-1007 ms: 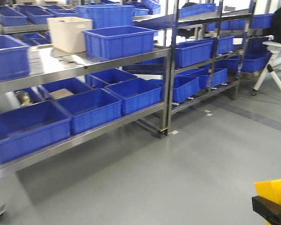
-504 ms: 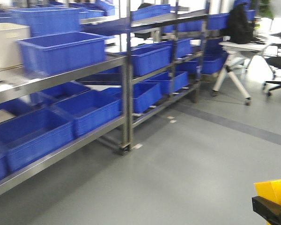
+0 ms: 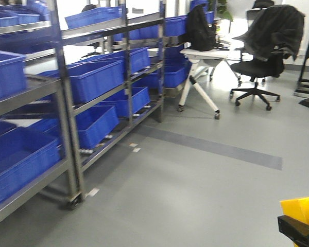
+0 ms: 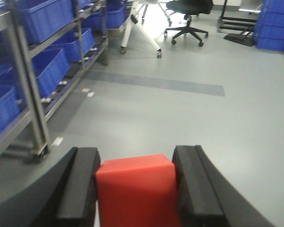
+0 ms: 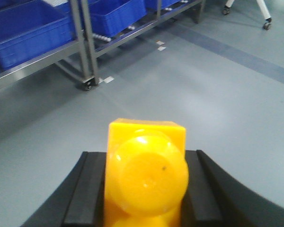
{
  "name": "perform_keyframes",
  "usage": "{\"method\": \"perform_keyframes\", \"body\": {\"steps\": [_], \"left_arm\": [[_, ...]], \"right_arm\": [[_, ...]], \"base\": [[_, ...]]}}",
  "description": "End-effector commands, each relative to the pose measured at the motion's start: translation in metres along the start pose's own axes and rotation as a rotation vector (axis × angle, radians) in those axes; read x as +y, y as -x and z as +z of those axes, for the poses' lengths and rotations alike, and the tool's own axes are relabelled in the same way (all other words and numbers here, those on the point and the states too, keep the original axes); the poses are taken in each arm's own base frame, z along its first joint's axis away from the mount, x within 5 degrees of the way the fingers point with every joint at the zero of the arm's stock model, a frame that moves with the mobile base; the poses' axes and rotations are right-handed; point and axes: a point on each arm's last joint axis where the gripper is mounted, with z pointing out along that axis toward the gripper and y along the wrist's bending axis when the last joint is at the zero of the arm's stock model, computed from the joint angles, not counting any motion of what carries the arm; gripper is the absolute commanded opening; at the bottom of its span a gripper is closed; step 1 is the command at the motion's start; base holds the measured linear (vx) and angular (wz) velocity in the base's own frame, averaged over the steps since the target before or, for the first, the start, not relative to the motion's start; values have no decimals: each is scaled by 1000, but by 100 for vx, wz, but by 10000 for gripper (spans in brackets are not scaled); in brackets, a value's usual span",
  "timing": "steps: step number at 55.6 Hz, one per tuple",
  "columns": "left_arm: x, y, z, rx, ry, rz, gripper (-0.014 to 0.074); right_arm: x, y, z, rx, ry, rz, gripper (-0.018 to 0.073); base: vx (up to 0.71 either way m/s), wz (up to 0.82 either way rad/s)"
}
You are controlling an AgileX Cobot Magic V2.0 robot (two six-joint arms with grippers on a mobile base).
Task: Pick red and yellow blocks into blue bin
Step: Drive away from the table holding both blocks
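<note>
Smooth grey floor runs past steel shelving stacked with straight-walled blue crates; I cannot tell which, if any, is the glossy blue bin. Carrying well means steady, level arms. The left end effector pinches the matte red cube, and the right end effector pinches the shiny, studded yellow brick.

Steel racks of blue crates line the left; seemingly a yellow block shows bottom right
</note>
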Motion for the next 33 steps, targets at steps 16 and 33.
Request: {"method": "perform_keyframes", "body": {"steps": [16,33], "left_arm": [[0,17,-3,-114,0,-16,2],[0,17,-3,-114,0,-16,2]], "right_arm": [[-1,17,-6,-116,-6,-4,-10],[-1,17,-6,-116,-6,-4,-10]], "base": [[56,-21],[56,-8]]}}
